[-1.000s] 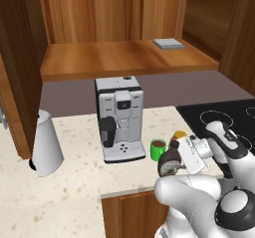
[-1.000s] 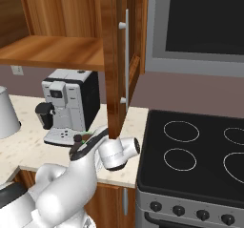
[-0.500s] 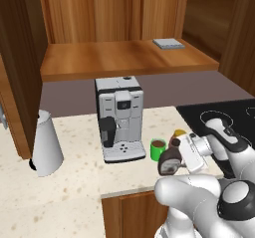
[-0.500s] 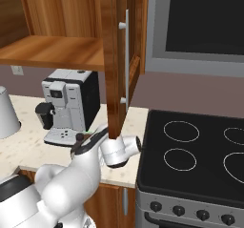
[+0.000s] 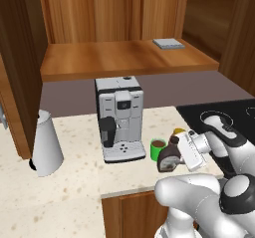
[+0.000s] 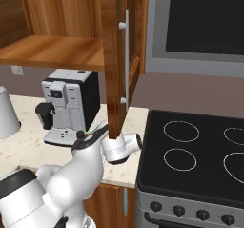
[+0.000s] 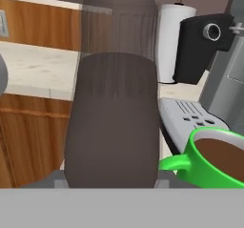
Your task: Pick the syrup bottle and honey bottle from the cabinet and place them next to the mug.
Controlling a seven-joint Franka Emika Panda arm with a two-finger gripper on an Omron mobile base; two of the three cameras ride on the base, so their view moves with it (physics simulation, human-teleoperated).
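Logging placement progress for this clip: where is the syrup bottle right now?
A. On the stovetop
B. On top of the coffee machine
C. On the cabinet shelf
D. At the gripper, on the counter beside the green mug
D: the syrup bottle sits at the gripper, just right of the mug on the counter.

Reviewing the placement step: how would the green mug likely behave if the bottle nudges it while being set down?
The mug is small and stands upright beside the syrup bottle, so it would probably slide rather than tip. It holds dark liquid nearly to the rim, so a bump could slosh it. Its smooth surface looks rigid.
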